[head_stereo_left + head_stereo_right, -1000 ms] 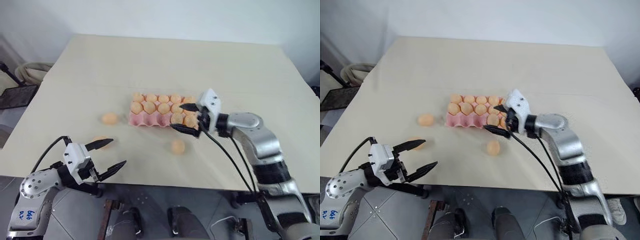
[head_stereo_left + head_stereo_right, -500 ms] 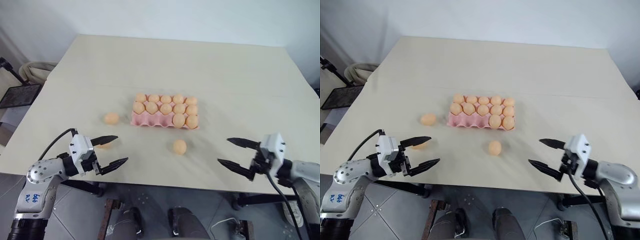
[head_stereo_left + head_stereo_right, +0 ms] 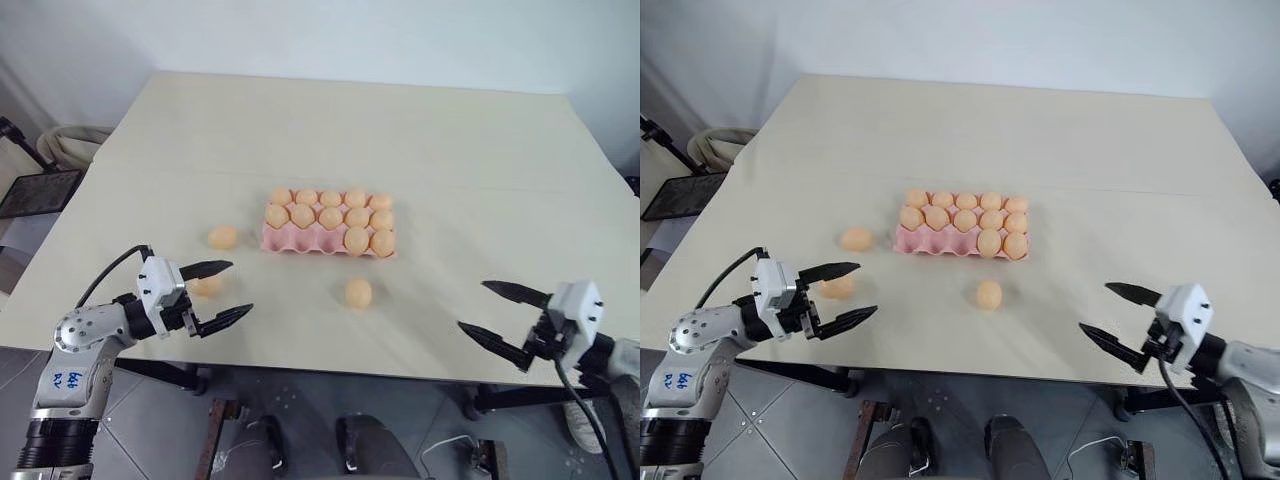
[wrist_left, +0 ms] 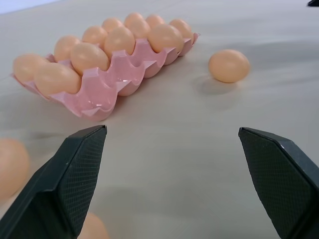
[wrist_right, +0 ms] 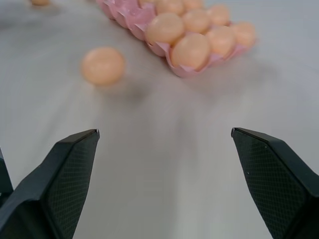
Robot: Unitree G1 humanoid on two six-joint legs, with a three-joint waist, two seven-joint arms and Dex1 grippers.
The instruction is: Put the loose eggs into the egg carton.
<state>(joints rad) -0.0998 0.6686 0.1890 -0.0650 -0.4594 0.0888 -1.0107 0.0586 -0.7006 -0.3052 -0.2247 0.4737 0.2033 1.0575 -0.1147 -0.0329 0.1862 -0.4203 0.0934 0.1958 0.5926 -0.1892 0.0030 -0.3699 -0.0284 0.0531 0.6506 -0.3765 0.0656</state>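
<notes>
The pink egg carton [image 3: 287,242] lies mid-table; its back two rows are full, and its front row holds two eggs at the right end. Three loose eggs lie on the table: one [image 3: 222,237] left of the carton, one [image 3: 358,293] in front of it, and one [image 3: 205,285] right by my left gripper's fingers. My left gripper [image 3: 240,287] hovers open and empty near the front left edge, pointing toward the carton [image 4: 99,92]. At the front right my right gripper [image 3: 473,306] is open and empty, well clear of the nearest egg [image 5: 102,65].
The cream table [image 3: 450,150] ends just behind both grippers, with grey floor below. A black flat frame [image 3: 35,190] and a beige object [image 3: 70,140] stand off the table's left side. A white wall rises behind the far edge.
My right gripper has drawn back empty from over the carton's right front cups, to the right and down to the table's near edge. The left gripper has crept slightly forward.
</notes>
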